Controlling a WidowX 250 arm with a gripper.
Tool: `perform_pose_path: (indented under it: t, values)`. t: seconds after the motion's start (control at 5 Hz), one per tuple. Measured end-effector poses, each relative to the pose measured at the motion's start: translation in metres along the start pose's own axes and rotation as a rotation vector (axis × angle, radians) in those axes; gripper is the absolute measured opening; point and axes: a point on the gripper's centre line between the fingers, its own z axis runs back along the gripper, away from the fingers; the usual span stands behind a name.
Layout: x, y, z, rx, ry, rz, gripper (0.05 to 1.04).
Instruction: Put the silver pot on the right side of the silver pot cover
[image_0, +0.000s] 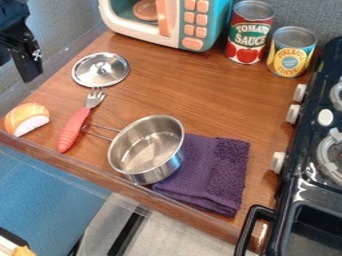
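Pot (159, 171) upright near front edge of tabletop (200, 85), against towel (224, 167). Gripper (20, 59) partly in view at left edge; open, can't tell how wide. Pinch rim (159, 117) squarely, lift level, lower gently right of cover (100, 70).

The wooden counter (184, 87) is viewed at a downward slant from above its near side, with the fixed camera faced toward the toy microwave (194, 25), the red can (250, 32) and the yellow can (291, 52) at the far side. The counter's front edge is set diagonally, from left to near right. The work area is framed from moderately close, with the black stove (312, 132) cropped at right and a blue surface (40, 180) below taken in at near left.
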Motion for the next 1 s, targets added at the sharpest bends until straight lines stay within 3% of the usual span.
perform_pose_path:
  t: [0.2, 0.4, 1.0]
  values:
    - [-0.002, -0.004, -0.007, -0.02, 0.017, 0.004, 1.001]
    - [0.001, -0.046, -0.005, -0.061, 0.008, -0.076, 1.001]
    - [0.013, -0.184, 0.013, -0.121, -0.059, -0.277, 1.001]
